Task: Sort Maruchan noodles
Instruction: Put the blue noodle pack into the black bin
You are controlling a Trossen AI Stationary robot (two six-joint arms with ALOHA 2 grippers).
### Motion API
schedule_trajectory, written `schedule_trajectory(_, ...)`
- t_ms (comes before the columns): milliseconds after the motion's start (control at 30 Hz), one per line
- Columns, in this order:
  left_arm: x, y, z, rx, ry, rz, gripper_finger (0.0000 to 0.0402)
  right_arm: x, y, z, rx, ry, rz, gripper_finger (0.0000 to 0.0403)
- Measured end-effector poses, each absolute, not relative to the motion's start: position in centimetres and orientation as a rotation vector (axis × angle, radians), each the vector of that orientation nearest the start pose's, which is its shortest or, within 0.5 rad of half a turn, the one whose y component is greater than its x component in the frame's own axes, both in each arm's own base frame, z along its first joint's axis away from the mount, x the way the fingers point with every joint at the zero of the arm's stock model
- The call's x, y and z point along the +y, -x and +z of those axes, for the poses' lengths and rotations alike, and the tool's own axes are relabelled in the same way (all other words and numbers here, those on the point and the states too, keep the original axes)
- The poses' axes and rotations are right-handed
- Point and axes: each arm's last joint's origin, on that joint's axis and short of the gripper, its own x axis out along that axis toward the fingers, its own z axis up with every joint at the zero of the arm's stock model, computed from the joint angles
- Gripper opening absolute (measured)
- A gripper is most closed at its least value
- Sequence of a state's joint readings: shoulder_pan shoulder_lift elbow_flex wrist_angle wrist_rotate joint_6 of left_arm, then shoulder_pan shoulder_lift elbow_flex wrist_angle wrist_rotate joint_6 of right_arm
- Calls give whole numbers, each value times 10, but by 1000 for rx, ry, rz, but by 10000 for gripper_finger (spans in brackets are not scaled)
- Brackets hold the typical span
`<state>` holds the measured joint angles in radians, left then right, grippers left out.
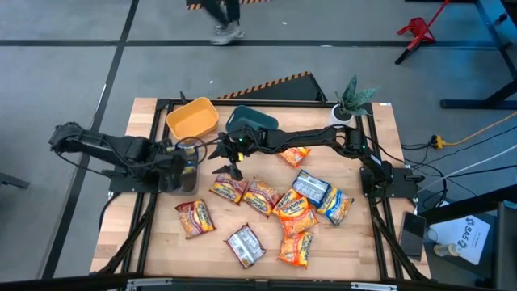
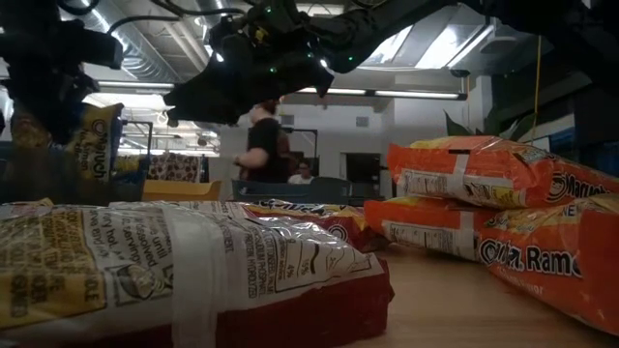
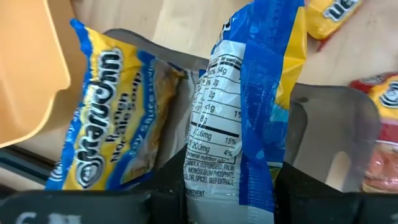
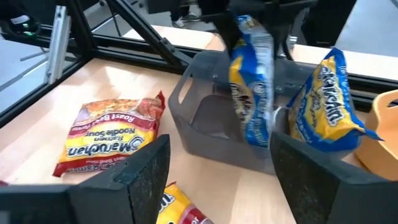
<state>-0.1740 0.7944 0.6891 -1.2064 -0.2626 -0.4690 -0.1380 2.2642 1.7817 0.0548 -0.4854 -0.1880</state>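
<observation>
Maruchan noodles [image 1: 279, 212] mostly lie unsorted on the table [image 1: 363, 242], so sorting looks barely begun. The left gripper [image 3: 239, 186] is clamped on a blue packet [image 4: 252, 81] over a grey bin [image 4: 211, 124] already holding another. The right gripper [image 4: 217, 174] hangs nearby, fingers apart and empty.

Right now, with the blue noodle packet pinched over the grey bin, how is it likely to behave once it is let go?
The blue packet hangs upright in the left gripper without sagging, so it probably is fairly stiff and light. Its crinkly wrapper looks glossy, so it may slip. Released, it would likely drop into the grey bin and lean like the packet already there.
</observation>
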Motion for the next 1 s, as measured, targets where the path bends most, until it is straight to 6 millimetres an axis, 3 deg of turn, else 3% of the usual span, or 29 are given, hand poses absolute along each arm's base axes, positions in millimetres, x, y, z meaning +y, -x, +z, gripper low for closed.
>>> schedule_trajectory(267,2,-115,233,1239,179,308,112,-58,-515,207,381,48,385,260)
schedule_trajectory(767,22,-128,225,1303,196,339,113,-57,-514,205,407,31,413,260)
schedule_trajectory(1000,27,-128,224,1301,200,406,133,-56,-513,204,414,24,430,260)
